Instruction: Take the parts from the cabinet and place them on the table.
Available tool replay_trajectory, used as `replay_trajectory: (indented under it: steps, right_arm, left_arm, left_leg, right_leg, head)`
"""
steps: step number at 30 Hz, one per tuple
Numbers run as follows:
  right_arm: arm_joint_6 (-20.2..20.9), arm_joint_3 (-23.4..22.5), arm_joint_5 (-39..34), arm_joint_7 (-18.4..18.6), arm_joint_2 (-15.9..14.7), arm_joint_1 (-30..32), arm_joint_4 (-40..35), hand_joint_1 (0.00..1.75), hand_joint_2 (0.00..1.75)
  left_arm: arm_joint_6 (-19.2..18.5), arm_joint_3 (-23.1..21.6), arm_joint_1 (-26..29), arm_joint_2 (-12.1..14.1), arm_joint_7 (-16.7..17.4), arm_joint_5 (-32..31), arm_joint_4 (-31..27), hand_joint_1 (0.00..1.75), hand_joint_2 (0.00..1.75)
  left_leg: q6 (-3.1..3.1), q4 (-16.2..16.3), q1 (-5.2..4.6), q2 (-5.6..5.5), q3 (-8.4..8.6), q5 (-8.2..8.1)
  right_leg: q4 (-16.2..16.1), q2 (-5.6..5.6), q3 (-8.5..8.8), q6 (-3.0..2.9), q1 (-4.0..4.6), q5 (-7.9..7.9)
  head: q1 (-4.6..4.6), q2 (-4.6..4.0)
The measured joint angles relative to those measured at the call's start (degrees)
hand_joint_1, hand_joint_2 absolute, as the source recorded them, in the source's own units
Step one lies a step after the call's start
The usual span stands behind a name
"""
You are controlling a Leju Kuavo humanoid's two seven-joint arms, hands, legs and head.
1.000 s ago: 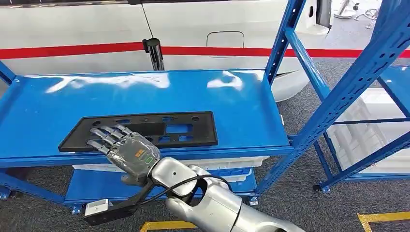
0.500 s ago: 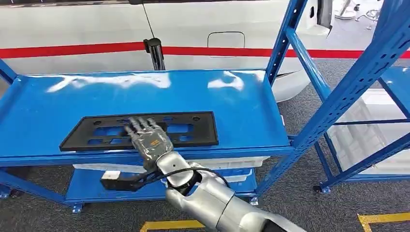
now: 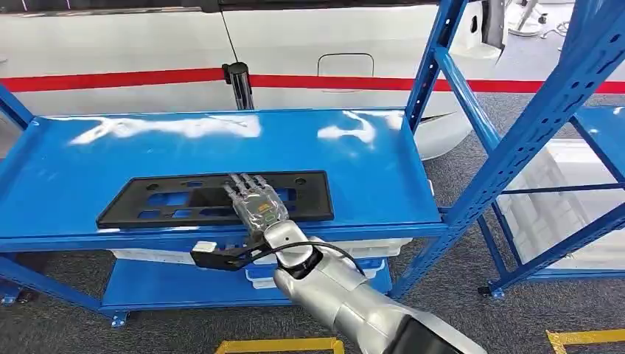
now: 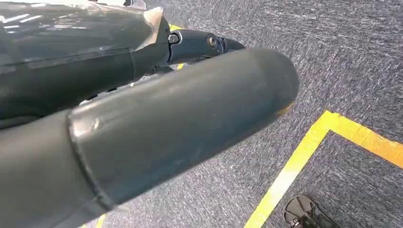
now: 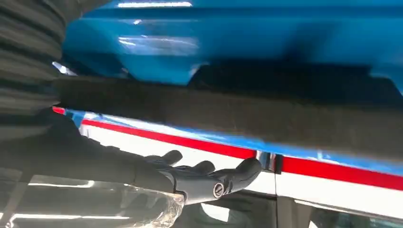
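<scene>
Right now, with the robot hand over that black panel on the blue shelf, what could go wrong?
The right robot hand lies flat over the black panel, fingers extended, so a lift now may slip or just push the panel. The panel sits near the front edge of the blue shelf, so a nudge could tip it off. It is long, and a one-sided grip could let it swing.

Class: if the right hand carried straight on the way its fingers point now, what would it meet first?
Its fingers already lie over the black plate. Past its far edge the right hand would cross bare blue shelf, probably reaching the white car body behind; depth is unclear.
</scene>
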Motion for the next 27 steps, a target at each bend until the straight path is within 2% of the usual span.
replay_trajectory:
  steps: [6,7,10,11,12,13,16,17,19,21,27]
  right_arm:
    - [-0.35,-0.04,0.79,0.44,0.0,-0.61,1.27,0.0,1.75]
    - [-0.37,-0.04,0.79,0.44,0.0,-0.66,1.38,0.12,1.75]
    - [-0.55,-0.09,0.77,0.44,0.0,-0.81,1.64,0.14,1.75]
    - [-0.57,-0.13,0.75,0.42,0.0,-0.83,1.71,0.42,1.75]
    - [-0.57,-0.18,0.72,0.41,0.0,-0.83,1.73,0.93,1.75]
    - [-0.55,-0.22,0.63,0.37,0.0,-0.83,1.75,0.93,1.75]
    - [-0.04,-0.2,0.18,0.28,0.02,-0.76,1.69,1.34,1.75]
    - [0.09,-0.17,0.02,0.28,0.02,-0.7,1.64,1.43,1.75]
    - [0.13,-0.11,-0.5,0.26,0.02,-0.5,1.38,1.45,1.75]
    - [0.2,0.0,-1.11,0.26,0.02,-0.43,1.16,1.55,1.75]
    - [0.77,0.48,-2.88,0.22,0.04,-0.12,-0.76,1.55,1.75]
  left_arm:
    - [0.44,1.22,-0.01,-0.13,-0.24,0.42,0.0,0.0,0.0]
    - [0.48,1.22,-0.01,-0.13,-0.26,0.42,0.0,0.0,0.0]
    - [0.57,1.27,-0.01,-0.13,-0.24,0.42,0.0,0.0,0.0]
    - [0.57,1.27,-0.01,-0.13,-0.26,0.42,0.02,0.0,0.0]
    - [0.57,1.27,-0.01,-0.15,-0.26,0.42,0.0,0.0,0.0]
    - [0.57,1.31,-0.01,-0.15,-0.29,0.44,0.0,0.0,0.0]
    - [0.72,1.73,-0.02,-0.17,-0.44,0.68,0.0,0.0,0.0]
    - [0.74,1.88,-0.02,-0.2,-0.46,0.7,0.0,0.0,0.0]
    - [0.92,2.32,-0.02,-0.22,-0.59,0.87,0.0,0.0,0.0]
    - [1.03,2.6,-0.03,-0.26,-0.64,1.27,0.0,0.0,0.0]
    - [1.73,3.45,-0.04,-0.55,-0.66,1.53,0.02,0.0,0.0]
  left_leg:
    - [0.15,0.01,-0.06,0.0,0.02,0.11]
    - [0.17,0.01,-0.08,0.0,0.02,0.11]
    - [0.23,0.01,-0.11,-0.08,0.02,0.15]
    - [0.31,0.01,-0.11,-0.14,0.01,0.21]
    - [0.33,0.01,-0.11,-0.18,0.0,0.22]
    - [0.34,0.01,-0.11,-0.23,-0.01,0.23]
    - [0.36,0.01,-0.11,-0.23,-0.02,0.26]
    - [0.35,0.01,-0.11,-0.23,-0.01,0.27]
    - [0.32,0.01,-0.11,-0.23,-0.03,0.31]
    - [0.27,0.01,-0.11,-0.23,-0.1,0.37]
    - [0.18,0.01,-0.06,-0.21,-0.41,0.51]
  right_leg:
    - [0.0,-0.03,0.04,0.08,-0.05,0.08]
    - [0.0,-0.03,0.05,0.09,-0.07,0.09]
    - [0.0,-0.08,0.04,0.08,-0.09,0.08]
    - [0.0,-0.11,0.05,0.08,-0.09,0.09]
    - [0.0,-0.14,0.05,0.08,-0.09,0.09]
    - [0.0,-0.17,0.05,0.08,-0.09,0.1]
    - [0.0,-0.18,0.05,0.1,-0.08,0.16]
    - [0.0,-0.18,0.05,0.15,-0.08,0.23]
    - [0.0,-0.18,0.02,0.07,-0.08,0.28]
    - [0.0,-0.18,-0.05,0.06,-0.07,0.32]
    - [0.01,-0.15,-0.21,0.02,-0.06,0.57]
  head:
    - [0.0,0.0]
    - [0.0,0.0]
    - [0.0,0.0]
    - [0.0,0.0]
    - [0.0,0.0]
    - [0.0,0.0]
    - [0.0,0.0]
    - [0.0,0.0]
    - [0.0,0.0]
    - [0.0,0.0]
    - [0.02,0.0]
